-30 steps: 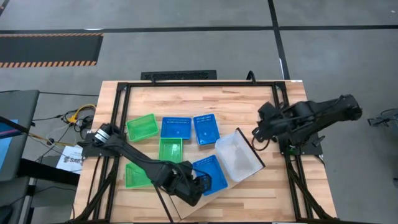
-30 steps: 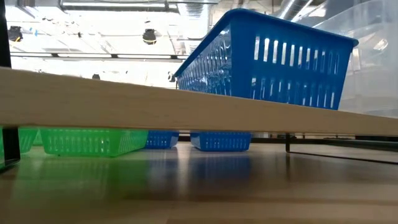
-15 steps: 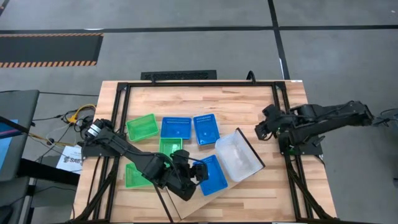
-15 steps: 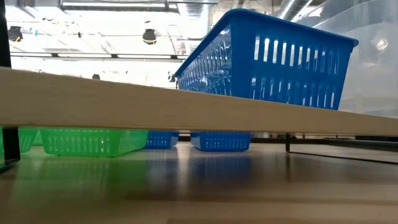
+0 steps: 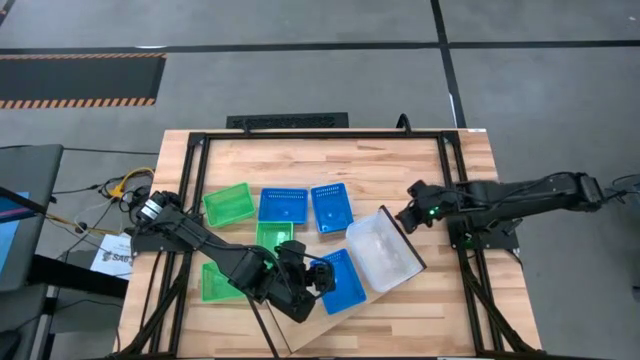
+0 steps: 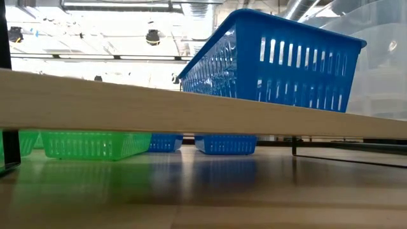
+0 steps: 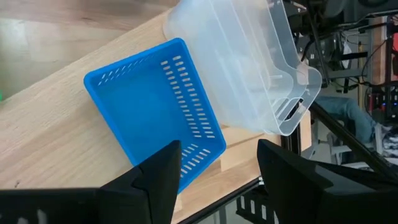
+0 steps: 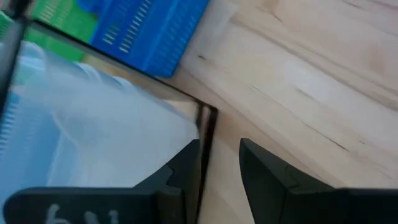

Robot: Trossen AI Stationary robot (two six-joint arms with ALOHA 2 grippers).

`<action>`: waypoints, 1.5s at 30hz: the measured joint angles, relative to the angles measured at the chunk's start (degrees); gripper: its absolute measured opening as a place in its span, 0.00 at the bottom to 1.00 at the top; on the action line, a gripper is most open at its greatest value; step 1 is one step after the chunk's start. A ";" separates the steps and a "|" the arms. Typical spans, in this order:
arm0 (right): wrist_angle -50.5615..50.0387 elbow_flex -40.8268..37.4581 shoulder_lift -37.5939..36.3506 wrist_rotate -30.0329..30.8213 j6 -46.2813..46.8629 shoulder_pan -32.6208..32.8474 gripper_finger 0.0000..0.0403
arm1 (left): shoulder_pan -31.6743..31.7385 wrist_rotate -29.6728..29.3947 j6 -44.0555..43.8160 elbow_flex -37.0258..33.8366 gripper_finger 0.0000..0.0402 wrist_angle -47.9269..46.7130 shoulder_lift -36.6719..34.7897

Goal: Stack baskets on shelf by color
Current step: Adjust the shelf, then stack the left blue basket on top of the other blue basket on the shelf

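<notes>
Hovering over the near end of the shelf (image 5: 330, 322), the left gripper (image 5: 318, 279) has its fingers half open and empty just beside a blue basket (image 5: 338, 281) that sits on the plank next to a clear basket (image 5: 384, 251). The right gripper (image 5: 408, 214) hangs by the shelf's far wire frame (image 8: 205, 134), fingers a little apart with nothing between them. Three green baskets (image 5: 227, 203) and two more blue ones (image 5: 283, 204) lie on the table (image 5: 390, 170).

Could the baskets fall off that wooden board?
Maybe. The blue basket and the clear basket sit side by side on the shelf, and the clear one is right at its end, so a knock could tip it. The right gripper is close to the shelf's black wire frame and might bump it. The left gripper is open beside the blue basket.
</notes>
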 joint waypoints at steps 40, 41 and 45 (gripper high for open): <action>4.92 5.95 -6.97 -10.35 -7.54 -3.34 0.33 | -0.59 11.85 19.35 -0.03 0.49 -9.57 -0.80; 4.84 7.44 -7.39 -10.03 -8.41 -3.19 0.33 | -0.41 11.62 20.99 0.20 0.49 -10.34 -1.27; 4.76 15.73 -6.60 -9.58 -13.01 -1.34 0.33 | 0.38 11.18 23.45 0.52 0.49 -13.60 -3.70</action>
